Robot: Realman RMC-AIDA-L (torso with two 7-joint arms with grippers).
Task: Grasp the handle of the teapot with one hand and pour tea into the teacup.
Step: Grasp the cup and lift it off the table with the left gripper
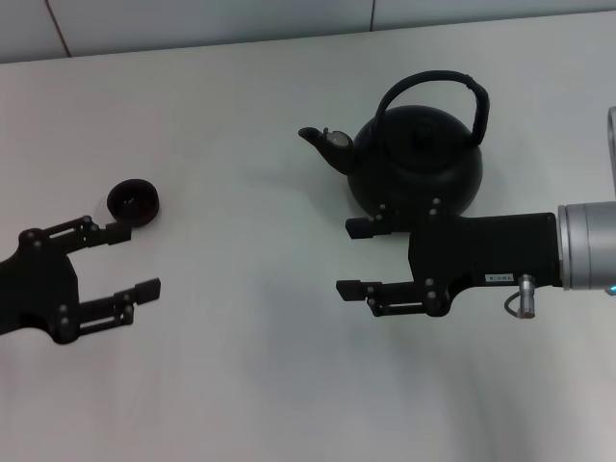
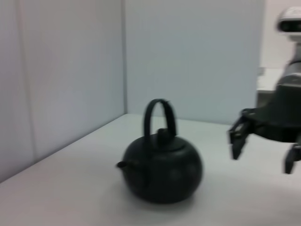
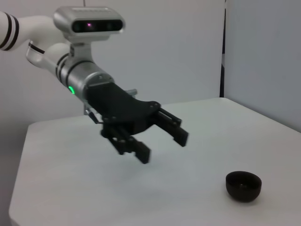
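1. The teapot (image 1: pixel 416 164) stands upright on the white table (image 1: pixel 241 366) in the upper right of the head view, spout pointing toward frame left.
2. Its handle (image 1: pixel 435 81) arches high over the lid, clear of the body, with open space beneath it.
3. The teacup (image 1: pixel 133 200) sits at left centre of that view, well apart from the teapot.
4. The right tool (image 1: pixel 356 258) hovers just below the teapot in the head view, fingers spread wide and holding nothing.
5. The left tool (image 1: pixel 138 260) is at lower left, also wide open and empty, its upper finger just beside the teacup.
6. Handling, as I judge it: the teapot looks heavy, rigid and matte, so it should not slip easily. It will swing if gripped off-centre.
7. Best hold: the top of the handle's arch, so the weight hangs below when tilting.
8. The teacup looks light and easily knocked.
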